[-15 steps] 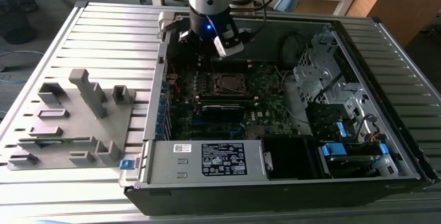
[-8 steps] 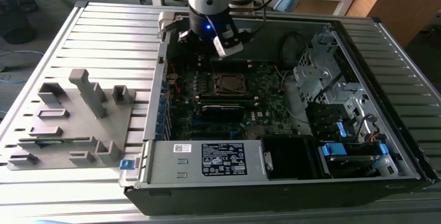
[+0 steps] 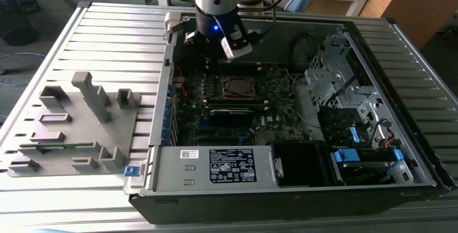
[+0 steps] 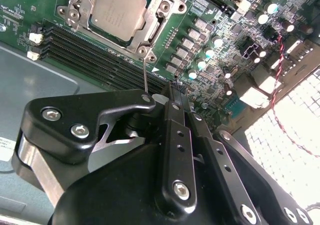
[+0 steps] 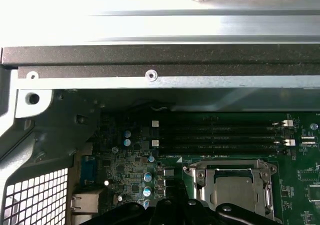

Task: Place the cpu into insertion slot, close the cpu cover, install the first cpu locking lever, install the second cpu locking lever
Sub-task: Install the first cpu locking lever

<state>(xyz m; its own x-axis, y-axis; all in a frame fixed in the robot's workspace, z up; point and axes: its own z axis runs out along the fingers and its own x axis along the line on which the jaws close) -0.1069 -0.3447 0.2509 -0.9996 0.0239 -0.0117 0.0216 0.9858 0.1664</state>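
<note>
The cpu (image 4: 117,10) already sits in the insertion slot (image 3: 239,87), its silvery face showing through the window of the cpu cover (image 4: 150,32), which lies flat over it. In the exterior view the gripper (image 3: 211,48) hangs inside the open computer case (image 3: 400,152) over the far part of the circuit board (image 3: 279,109), and the socket lies near it, a little toward the exterior view's right and closer to the camera. What matters most is a thin locking lever (image 4: 145,75). In the second wrist view its long axis runs from the socket's nearest corner straight toward the gripper (image 4: 175,91) and ends just beside its black linkage, though we cannot tell whether the two touch. The fingertips (image 4: 172,97) appear pressed together with nothing pinched between them. In the first wrist view the gripper (image 5: 178,204) is just beside the cover's edge (image 5: 200,177).
</note>
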